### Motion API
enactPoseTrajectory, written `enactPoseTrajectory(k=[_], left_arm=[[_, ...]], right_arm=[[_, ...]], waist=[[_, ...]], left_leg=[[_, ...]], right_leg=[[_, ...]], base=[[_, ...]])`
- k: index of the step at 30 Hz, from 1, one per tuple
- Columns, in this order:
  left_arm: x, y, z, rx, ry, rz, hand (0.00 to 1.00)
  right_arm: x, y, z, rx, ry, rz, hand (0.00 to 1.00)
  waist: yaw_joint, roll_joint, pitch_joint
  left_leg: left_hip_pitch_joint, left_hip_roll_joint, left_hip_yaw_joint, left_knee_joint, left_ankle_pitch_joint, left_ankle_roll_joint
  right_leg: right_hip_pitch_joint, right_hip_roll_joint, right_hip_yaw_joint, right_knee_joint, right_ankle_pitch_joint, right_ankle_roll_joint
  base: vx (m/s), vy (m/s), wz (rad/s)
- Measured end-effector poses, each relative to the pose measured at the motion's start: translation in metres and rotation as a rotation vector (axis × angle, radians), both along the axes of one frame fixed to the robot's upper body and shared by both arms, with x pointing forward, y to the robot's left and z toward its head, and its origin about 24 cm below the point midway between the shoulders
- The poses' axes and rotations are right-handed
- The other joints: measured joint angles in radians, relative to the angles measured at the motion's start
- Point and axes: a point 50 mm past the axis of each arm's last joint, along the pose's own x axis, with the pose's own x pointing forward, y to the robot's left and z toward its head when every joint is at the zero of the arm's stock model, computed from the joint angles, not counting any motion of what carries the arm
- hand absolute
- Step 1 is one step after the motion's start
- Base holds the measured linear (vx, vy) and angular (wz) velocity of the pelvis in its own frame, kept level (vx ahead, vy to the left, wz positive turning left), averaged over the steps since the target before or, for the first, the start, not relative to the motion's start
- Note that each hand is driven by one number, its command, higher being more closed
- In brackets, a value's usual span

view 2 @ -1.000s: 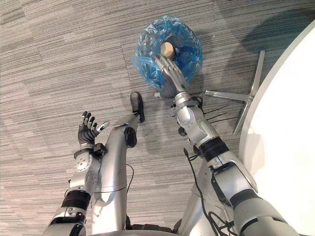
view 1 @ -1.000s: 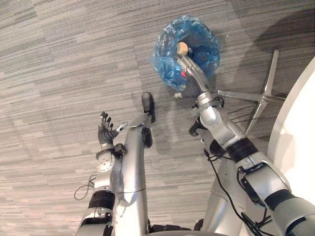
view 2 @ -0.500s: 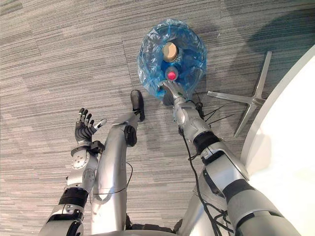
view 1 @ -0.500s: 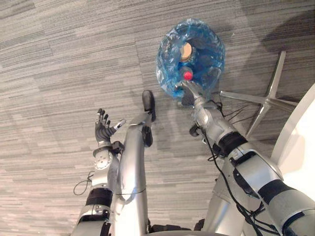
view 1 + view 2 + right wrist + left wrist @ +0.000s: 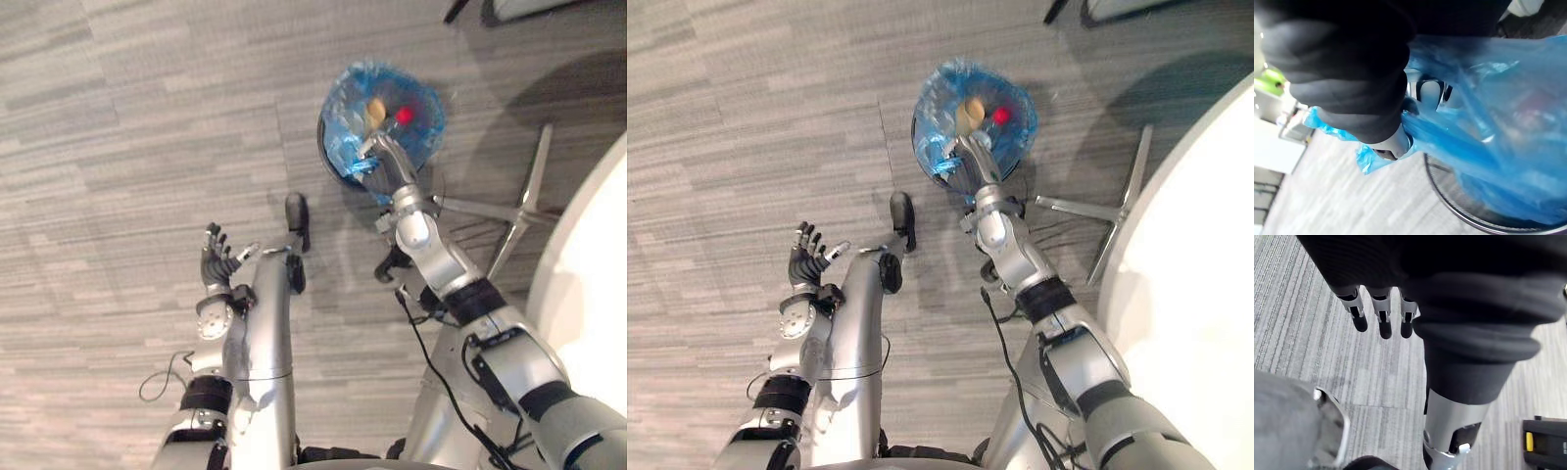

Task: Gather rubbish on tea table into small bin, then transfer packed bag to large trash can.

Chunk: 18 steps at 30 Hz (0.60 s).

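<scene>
My R hand (image 5: 380, 160) is at the near rim of the small bin (image 5: 1464, 223), fingers (image 5: 1427, 93) clenched on a fold of the blue bag (image 5: 343, 137) that lines it. Bag is in the bin, on the carpet (image 5: 118, 147) far-centre. Inside show a tan item (image 5: 374, 111) and a red item (image 5: 403, 115), side by side, red on the right.

Room: carpet is wide open left of the bin and beyond it. Right side is tight: a silver chair base (image 5: 529, 201) has one leg tip near the bin's right edge, and the white table's curved edge (image 5: 588, 294) runs down the right, near side.

L hand (image 5: 216, 264) hangs over bare carpet at left, fingers released and spread, nothing in it.

Vs half a sec ago: the whole view has shifted, so cam moved. Red item lay nearer me than the tan one, by my fingertips; now it's right of it. L hand same pose.
</scene>
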Motion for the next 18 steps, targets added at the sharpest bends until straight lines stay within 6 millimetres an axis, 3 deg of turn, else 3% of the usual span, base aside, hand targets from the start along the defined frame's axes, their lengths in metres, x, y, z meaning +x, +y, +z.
enactPoseTrajectory(k=[3, 7, 11, 14, 18], left_arm=[[-0.014, 0.002, -0.016, 0.006, 0.062, 0.008, 0.00], [-0.049, 0.005, -0.046, 0.010, 0.188, 0.007, 0.00], [-0.069, -0.003, -0.073, 0.018, 0.318, -0.046, 0.00], [-0.077, -0.002, -0.080, 0.040, 0.359, -0.071, 0.00], [-0.105, 0.003, -0.090, 0.052, 0.417, -0.062, 0.00]], right_arm=[[-0.013, 0.006, -0.017, 0.098, 0.075, 0.050, 1.00], [-0.038, 0.013, -0.039, 0.249, 0.159, 0.111, 1.00], [-0.048, 0.011, -0.055, 0.303, 0.232, 0.133, 1.00], [-0.047, 0.009, -0.059, 0.322, 0.265, 0.149, 1.00], [-0.049, 0.012, -0.061, 0.346, 0.294, 0.192, 1.00]], waist=[[-0.008, -0.013, -0.012], [-0.015, -0.047, -0.091], [-0.018, -0.048, -0.173], [-0.019, -0.049, -0.184], [-0.018, -0.046, -0.233]], left_leg=[[0.171, -0.001, 0.015, -0.133, 0.020, -0.005], [0.411, -0.019, 0.036, -0.299, 0.098, -0.014], [0.581, -0.035, 0.058, -0.436, 0.129, -0.012], [0.706, -0.037, 0.085, -0.513, 0.138, -0.007], [0.836, -0.038, 0.123, -0.585, 0.138, -0.007]], right_leg=[[0.160, 0.021, -0.030, -0.113, 0.021, 0.025], [0.363, 0.055, -0.031, -0.249, 0.076, 0.016], [0.507, 0.098, -0.021, -0.388, 0.121, 0.024], [0.610, 0.125, -0.002, -0.469, 0.148, 0.034], [0.705, 0.172, 0.075, -0.589, 0.208, 0.049]], base=[[0.03, -0.070, 0.02], [0.15, -0.096, -0.06], [0.21, -0.025, -0.20], [0.16, 0.002, -0.28], [0.13, 0.025, -0.56]])
